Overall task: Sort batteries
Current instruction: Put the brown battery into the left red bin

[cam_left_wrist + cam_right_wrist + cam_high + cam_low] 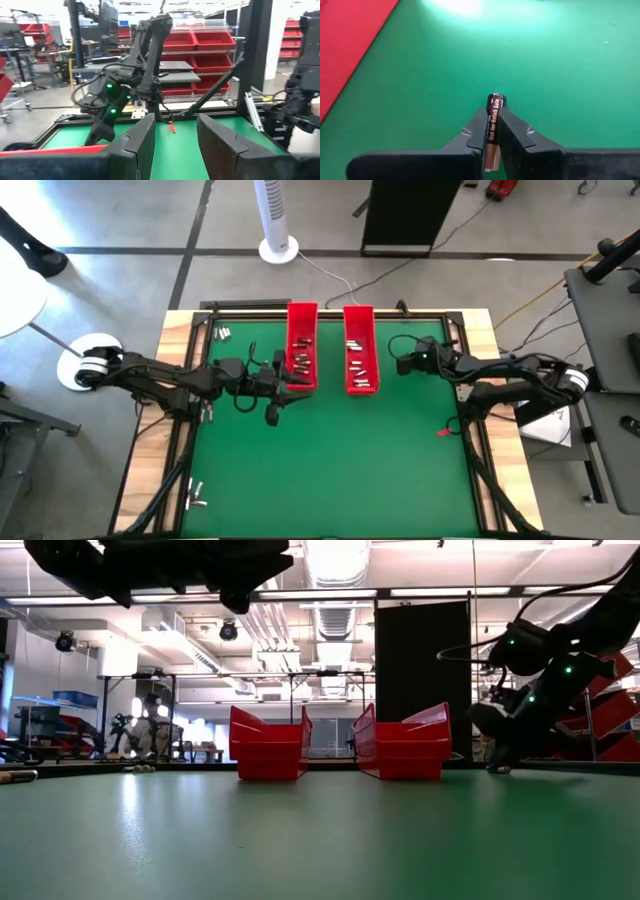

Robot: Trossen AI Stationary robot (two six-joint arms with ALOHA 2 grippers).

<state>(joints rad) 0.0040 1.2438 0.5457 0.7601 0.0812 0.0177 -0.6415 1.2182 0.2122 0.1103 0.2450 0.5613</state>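
Observation:
My right gripper (492, 131) is shut on one black-and-copper battery (494, 120) and hangs low over the green mat, just right of the right red tray (361, 350). In the low view it (498, 766) reaches nearly down to the mat. My left gripper (175, 145) is open and holds nothing. It hovers high at the near end of the left red tray (302, 345). Both trays hold several batteries (300, 361). Loose batteries lie on the mat at the far left corner (222, 333) and on the near left edge (197, 498). My right gripper pinches the battery between its two fingers (479, 131). The battery lies along the fingers, and its black end (495, 101) sticks out past the fingertips. The fingers slant down toward the mat. Whether the battery touches the mat, I cannot tell.
A small red object (443, 431) lies on the mat near the right edge. A black frame (190, 380) borders the mat. The near half of the green mat (330, 470) is open room. Shelves and red bins stand in the room beyond the table.

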